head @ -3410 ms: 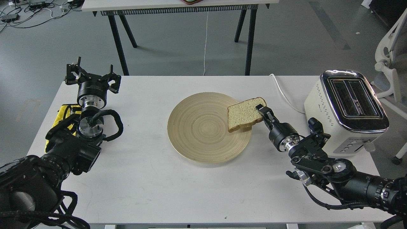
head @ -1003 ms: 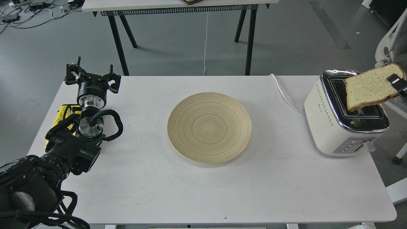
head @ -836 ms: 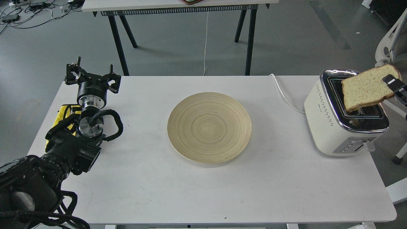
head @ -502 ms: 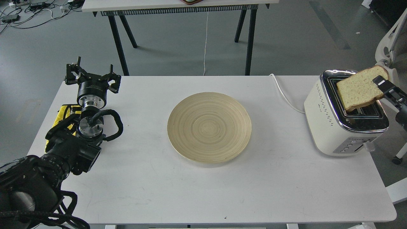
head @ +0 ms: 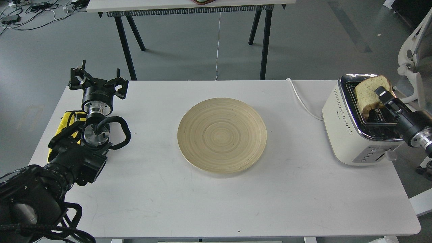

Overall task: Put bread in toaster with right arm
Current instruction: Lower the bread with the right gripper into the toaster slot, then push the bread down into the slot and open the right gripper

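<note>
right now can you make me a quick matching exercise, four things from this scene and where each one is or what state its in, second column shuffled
Things:
1. bread
2. plate
3. left gripper
4. toaster

Places or states:
a. open, at the table's far left corner
b. standing at the table's right edge
c. held over the toaster's top, lower edge at a slot
d. middle of the table, nothing on it

Pairs: 1-c, 2-d, 3-a, 4-b

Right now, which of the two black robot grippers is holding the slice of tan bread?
The right gripper, at the cream-white toaster, is shut on the bread. The left gripper is open and holds nothing.
</note>
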Motion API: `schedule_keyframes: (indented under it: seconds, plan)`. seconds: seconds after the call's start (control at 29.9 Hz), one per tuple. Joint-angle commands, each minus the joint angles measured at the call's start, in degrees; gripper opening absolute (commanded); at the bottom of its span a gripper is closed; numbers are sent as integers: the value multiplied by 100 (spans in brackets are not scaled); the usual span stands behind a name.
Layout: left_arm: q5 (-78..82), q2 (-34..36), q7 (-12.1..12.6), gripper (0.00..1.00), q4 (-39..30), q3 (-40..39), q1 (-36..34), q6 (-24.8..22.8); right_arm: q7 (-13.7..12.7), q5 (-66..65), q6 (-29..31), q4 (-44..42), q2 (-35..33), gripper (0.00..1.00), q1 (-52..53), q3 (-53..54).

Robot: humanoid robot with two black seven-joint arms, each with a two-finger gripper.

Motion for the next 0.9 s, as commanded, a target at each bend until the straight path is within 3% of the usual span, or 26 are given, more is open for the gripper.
schedule_keyframes:
  seconds: [0.0, 0.1, 0.53, 0.87]
  plan:
    - [1, 2, 0, 100, 1, -5, 0, 0, -1, 13, -13, -118, 230, 38, -1, -47]
    - [1, 2, 0, 100, 1, 4, 0, 0, -1, 39, -22, -101, 256, 46, 7, -29]
    - [1, -6, 0, 100, 1, 4, 0, 0, -1, 75, -13, -65, 212, 50, 34, 76]
    - [1, -6, 0, 100, 1, 4, 0, 0, -1, 101, -4, -21, 177, 78, 16, 445]
